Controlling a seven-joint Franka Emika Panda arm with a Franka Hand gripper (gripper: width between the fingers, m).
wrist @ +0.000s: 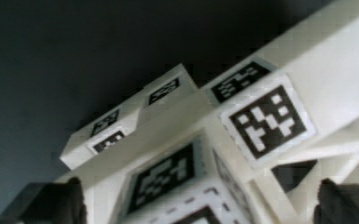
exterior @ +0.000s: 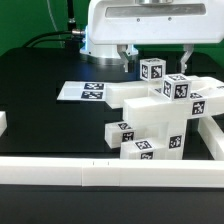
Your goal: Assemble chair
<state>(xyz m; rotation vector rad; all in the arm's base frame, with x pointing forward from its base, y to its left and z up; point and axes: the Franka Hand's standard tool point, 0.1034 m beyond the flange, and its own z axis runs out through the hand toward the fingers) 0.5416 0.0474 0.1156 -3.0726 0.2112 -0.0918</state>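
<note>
**Open gripper poised above the chair parts**

Gripper (exterior: 156, 52) spread wide, jaws at full opening, the topmost tagged block between them. In the exterior view, two light silver fingers (exterior: 127, 58) hanging down from the white arm (exterior: 130, 25), one on either side of the topmost tagged block (exterior: 153, 70); contact with that block not discernible. In the wrist view, dark fingertips (wrist: 48, 200) visible at the frame's lower corners, flanking the white pieces without a clear grip on them.

Arm holding still above, wrist pointing straight down over the cluster, white body filling the upper middle of the exterior view.

Chair (exterior: 160, 115) as a stack of white blocky pieces bearing black-and-white square tags, resting on the black table (exterior: 40, 75), toward the exterior view's right and just behind the front border rail (exterior: 60, 172). Upper blocks tilted and stepped, lower blocks lying near the rail. Seen close in the wrist view as angled white slabs (wrist: 247, 110) with several tags, slightly blurred.

Marker board (exterior: 82, 92) flat on the table to the exterior view's left of the chair, just beside it.
</note>
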